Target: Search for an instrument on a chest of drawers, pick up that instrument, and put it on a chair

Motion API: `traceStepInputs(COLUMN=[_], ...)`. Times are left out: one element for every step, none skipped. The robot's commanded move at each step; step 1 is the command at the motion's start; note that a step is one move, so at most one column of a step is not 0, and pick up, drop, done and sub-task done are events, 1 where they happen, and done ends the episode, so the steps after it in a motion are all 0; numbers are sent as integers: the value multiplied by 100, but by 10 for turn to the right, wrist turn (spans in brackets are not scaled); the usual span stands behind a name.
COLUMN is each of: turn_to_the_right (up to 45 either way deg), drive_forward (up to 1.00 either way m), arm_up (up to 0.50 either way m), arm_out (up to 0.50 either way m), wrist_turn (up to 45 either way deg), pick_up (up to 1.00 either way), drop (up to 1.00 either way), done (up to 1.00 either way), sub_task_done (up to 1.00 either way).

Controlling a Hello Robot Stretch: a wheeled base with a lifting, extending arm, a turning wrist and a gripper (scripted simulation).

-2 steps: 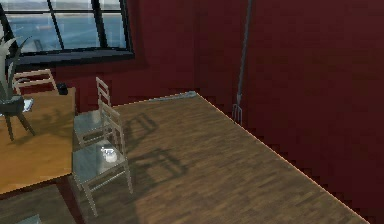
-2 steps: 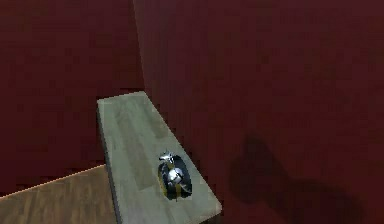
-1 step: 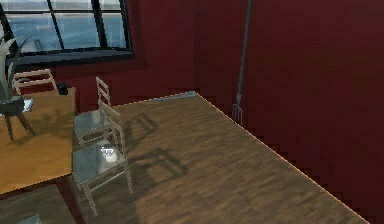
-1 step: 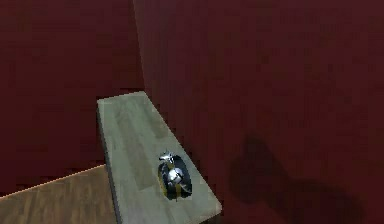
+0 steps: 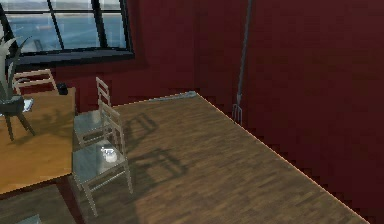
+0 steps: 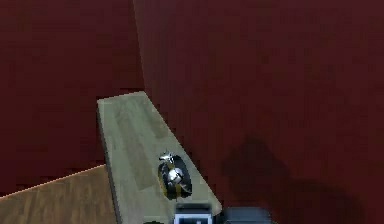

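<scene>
Dark shape over pale wood: the gripper (image 6: 174,178) stands at the end of the arm (image 6: 250,216), above a pale top (image 6: 130,130) that runs along a deep red wall (image 6: 290,80). A grey glint (image 6: 178,180) sits in the middle of that dark shape, right over the wood. From here it cannot be told whether the glint is a thing in the gripper, a thing lying on the top, or part of the gripper, so whether the gripper holds anything cannot be told. If the glint is the instrument, it is at the gripper over the top, but its shape does not settle that. Just behind the gripper, a white marker (image 6: 192,212) shows at the arm side view's bottom edge. The top's far end stops near the corner where two red walls meet, and a brown plank floor (image 6: 50,195) lies at the arm side view's lower left.

Ahead, the same planks spread toward more red wall. At the forward view's left, three pale chairs stand by a wooden table (image 5: 35,150). The near chair (image 5: 100,165) carries a small white thing (image 5: 107,152) on its seat. The second chair (image 5: 100,112) stands just beyond it, and the third chair (image 5: 35,80) is at the table's far side. A dark upright thing (image 5: 10,100) stands on the table. A window (image 5: 70,25) fills the upper left, and a grey pole (image 5: 243,60) with a forked foot leans against the wall.
</scene>
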Motion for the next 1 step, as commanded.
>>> traceStepInputs(turn_to_the_right=[0], drive_forward=[0], arm_up=[0], arm_out=[20], wrist_turn=[0], pick_up=[0], drop=[0], done=[0], sub_task_done=[0])
